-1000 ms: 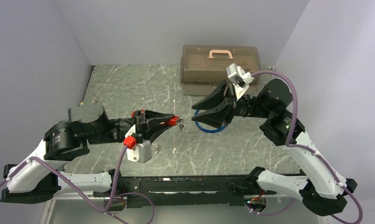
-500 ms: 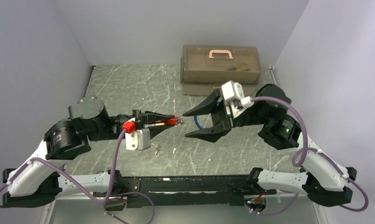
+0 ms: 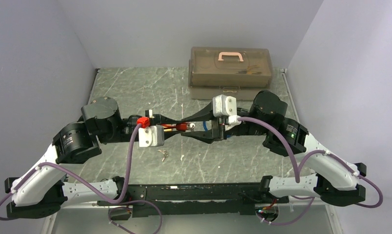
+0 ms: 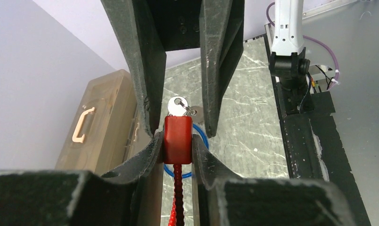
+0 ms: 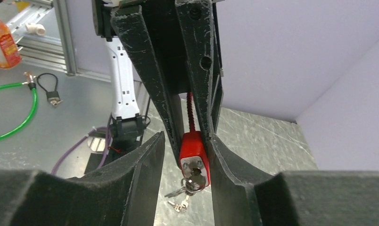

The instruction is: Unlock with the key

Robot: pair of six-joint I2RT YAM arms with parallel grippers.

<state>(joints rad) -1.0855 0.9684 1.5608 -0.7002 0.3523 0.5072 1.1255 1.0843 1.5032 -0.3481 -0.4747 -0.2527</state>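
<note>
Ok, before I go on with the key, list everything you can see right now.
padlock: one, red, held above the table
key: one, silver, in the padlock's keyhole
loose keys: small bunch, silver, on the table near the front
cable loop: one, blue, on the table below the grippers
toolbox: one, translucent brown with a pink handle, back of the table
table: one, grey-green marbled
green cable: one, on the grey surface beyond the table
left gripper: black, shut on the padlock
right gripper: black, open, jaws either side of the padlock's key end
</note>
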